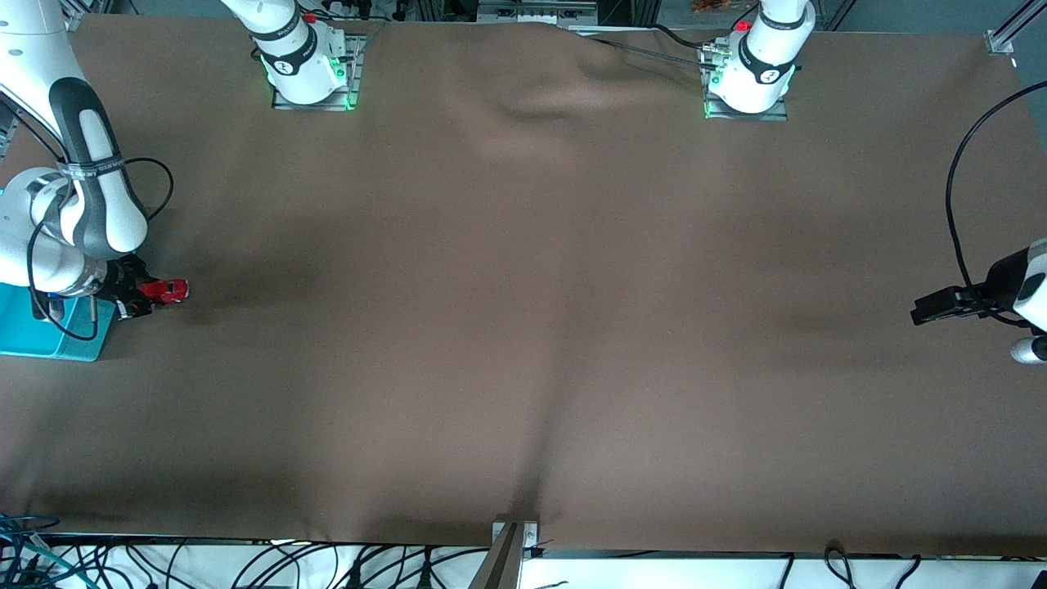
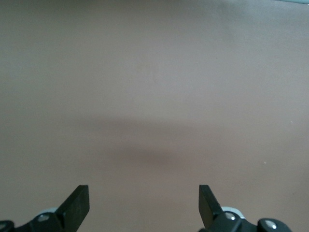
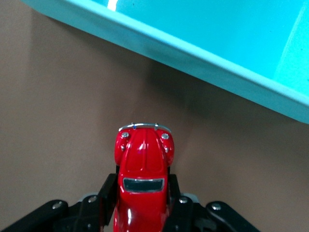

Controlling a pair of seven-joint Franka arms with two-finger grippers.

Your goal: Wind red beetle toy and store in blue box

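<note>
A high front camera looks down across the brown table (image 1: 523, 327) toward both arm bases along the top edge, taking in the whole surface. The left wrist camera faces down past its open gripper (image 2: 144, 205) at bare cloth, apparently from some height. The right wrist camera sits close over the beetle (image 3: 143, 174) and box (image 3: 203, 48), a corner the front view shares at the right arm's end.

beetle toy (image 1: 166, 290): in right gripper (image 1: 139, 296), beside the blue box (image 1: 49, 337)
left gripper (image 2: 144, 205): over bare table (image 1: 523, 327), left arm's end
</note>
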